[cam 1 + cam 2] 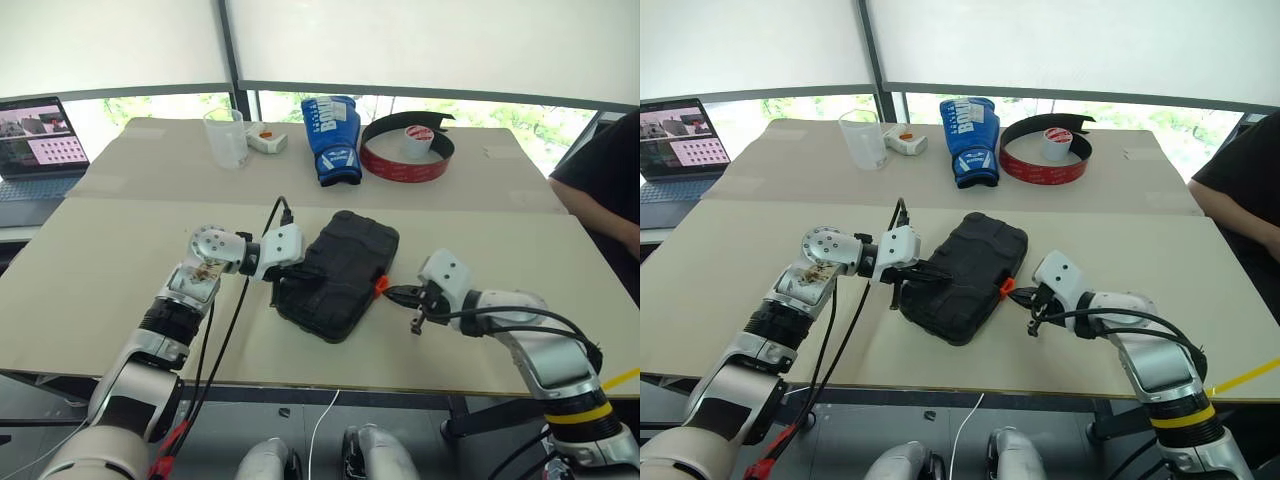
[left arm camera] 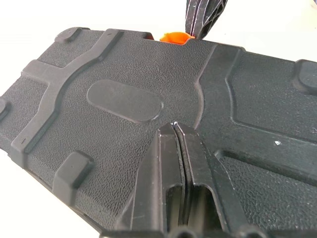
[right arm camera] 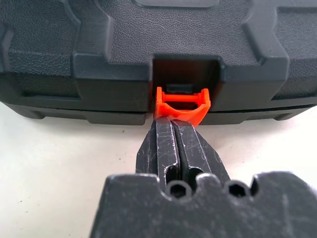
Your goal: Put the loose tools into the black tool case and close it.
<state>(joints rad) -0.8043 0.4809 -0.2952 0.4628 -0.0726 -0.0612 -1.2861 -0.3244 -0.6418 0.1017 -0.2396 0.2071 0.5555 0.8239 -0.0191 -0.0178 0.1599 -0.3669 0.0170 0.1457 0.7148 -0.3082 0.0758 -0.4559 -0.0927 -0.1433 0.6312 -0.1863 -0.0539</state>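
Note:
The black tool case lies shut in the middle of the table, its lid down and its orange latch sticking out on the right side. My left gripper is shut, and its tips rest on the textured lid near the case's left edge. From the right comes my right gripper, also shut, with its fingertips pressed against the underside of the orange latch. No loose tools lie on the table around the case.
At the back of the table stand a clear cup, a small white box, a blue boxing glove and a red-and-black curved band with a white roll of tape inside. A laptop sits far left. A person's dark sleeve shows at the right edge.

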